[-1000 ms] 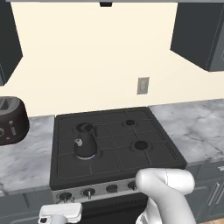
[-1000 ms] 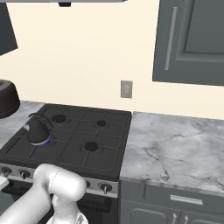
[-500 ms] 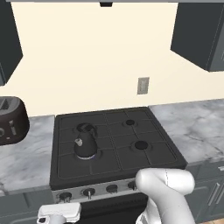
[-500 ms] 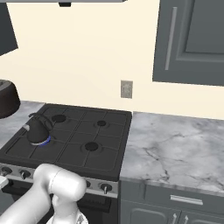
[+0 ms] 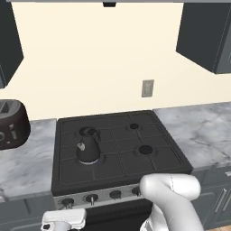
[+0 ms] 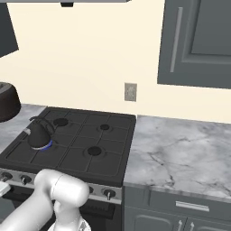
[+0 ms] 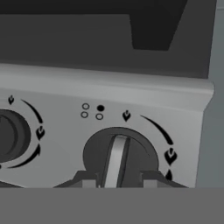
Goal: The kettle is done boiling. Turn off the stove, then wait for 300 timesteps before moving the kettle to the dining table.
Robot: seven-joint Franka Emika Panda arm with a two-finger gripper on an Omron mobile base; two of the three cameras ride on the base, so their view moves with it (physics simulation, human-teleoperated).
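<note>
The black kettle stands upright on the front left burner of the stove, with a blue flame at its base. My gripper is low in front of the silver knob strip, its white hand just below the leftmost knob. In the hand view the two fingertips flank the raised ridge of a black knob, close on each side; whether they touch it is unclear. The dining table is out of view.
A dark brown toaster sits on the marble counter left of the stove. More marble worktop runs to the right over grey cabinets. A second knob lies right of the flanked one. Dark wall cabinets hang overhead.
</note>
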